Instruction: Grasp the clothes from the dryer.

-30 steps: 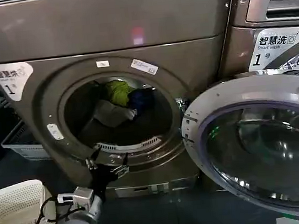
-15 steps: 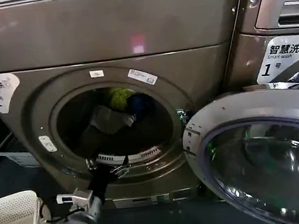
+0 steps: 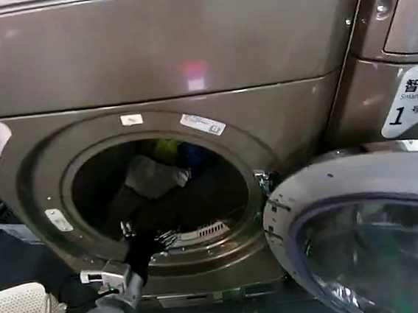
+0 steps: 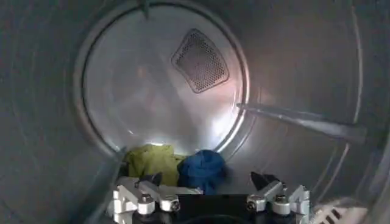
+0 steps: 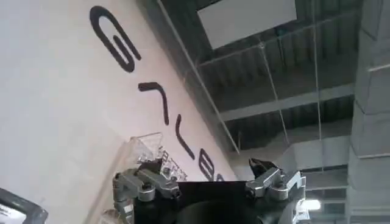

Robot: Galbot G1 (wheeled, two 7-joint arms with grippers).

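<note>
**Left gripper at the mouth of the dryer**

The dryer (image 3: 184, 55) is a big brown-grey machine with a round hole in its front. The hole faces the robot, and the drum runs straight back from it. The round door (image 3: 365, 238) hangs open on the right side of the hole.

The clothes (image 3: 167, 169) lie in a small heap deep in the drum, near its back wall. In the head view a grey-white piece sits in front, with a bit of yellow-green and dark blue behind it. In the left wrist view the yellow-green piece (image 4: 149, 163) and the dark blue piece (image 4: 203, 169) lie side by side, touching, at the bottom of the back wall.

The left gripper (image 3: 146, 235) is at the lower rim of the hole, pointing into the drum toward the heap. Its fingers (image 4: 263, 181) are spread apart and hold nothing. It is not touching the clothes.

The right gripper (image 5: 204, 176) points up toward a wall and ceiling, away from the dryer. Its fingers are open too, with nothing in them.

Since half a second ago, the left gripper has gone a little farther into the hole. The dryer also looks bigger and closer, and the white basket at the lower left shows less
</note>
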